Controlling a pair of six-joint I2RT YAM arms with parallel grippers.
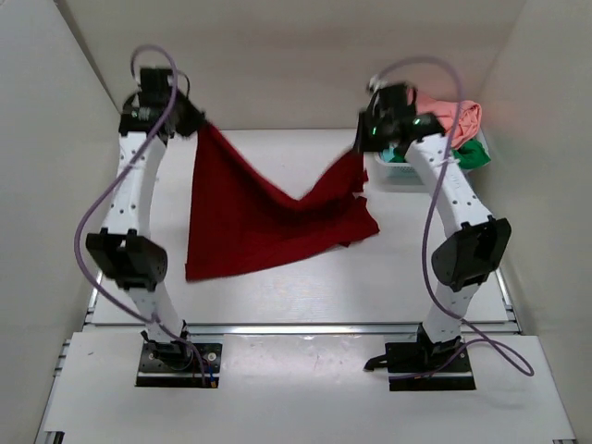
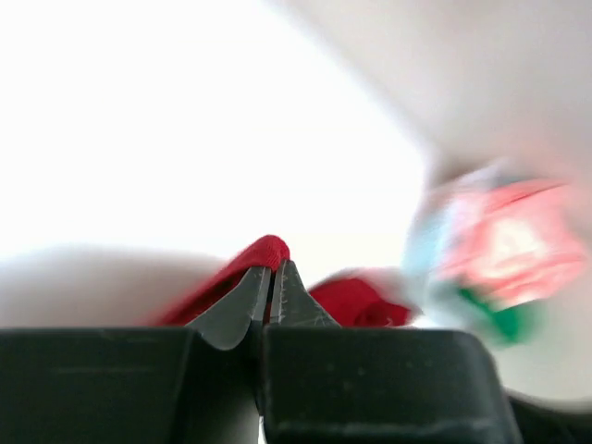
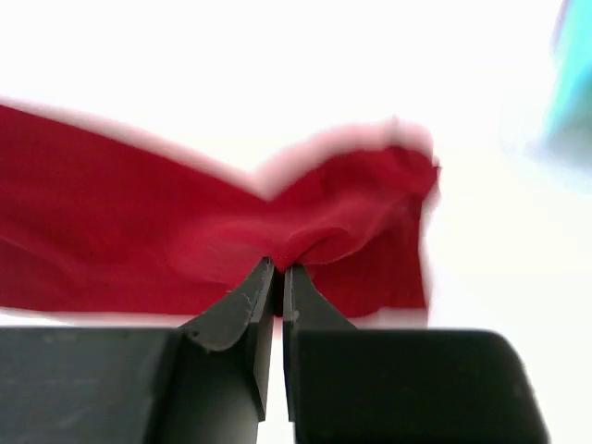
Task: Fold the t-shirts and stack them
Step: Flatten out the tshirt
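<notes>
The dark red t-shirt hangs stretched between my two grippers above the table, sagging in the middle, its lower edge lying on the table. My left gripper is shut on its upper left corner; in the left wrist view the cloth is pinched at the gripper. My right gripper is shut on the upper right corner; in the right wrist view the gripper pinches a fold of the red cloth. The salmon pink t-shirt and the green t-shirt lie in the basket at the back right.
The white lattice basket stands at the back right, just behind my right gripper. It shows blurred in the left wrist view. White walls enclose the table on the left, back and right.
</notes>
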